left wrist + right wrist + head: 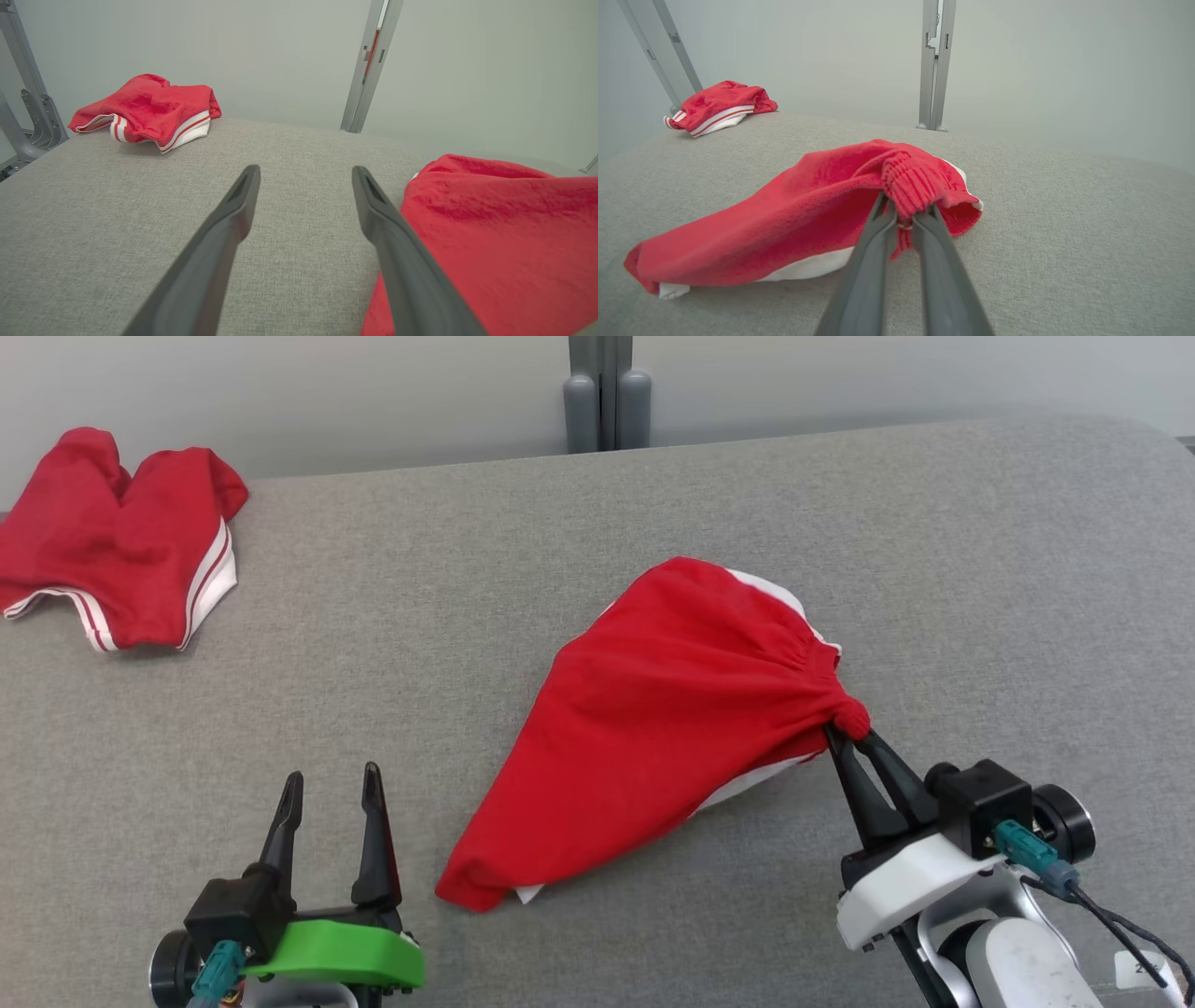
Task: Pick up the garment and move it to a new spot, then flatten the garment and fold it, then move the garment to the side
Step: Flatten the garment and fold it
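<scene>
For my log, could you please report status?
Right tool shut on red cloth garment at waistband. Left tool open, empty. Second red striped garment far left.

I see a red, white-striped garment (121,541) crumpled at the far left corner of the counter (467,551); a grey post (607,401) stands behind its far edge; pale wall (840,373) beyond.

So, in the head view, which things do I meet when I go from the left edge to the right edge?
spare red garment → left gripper, open → held garment → right gripper, shut on the held garment's waistband
</scene>
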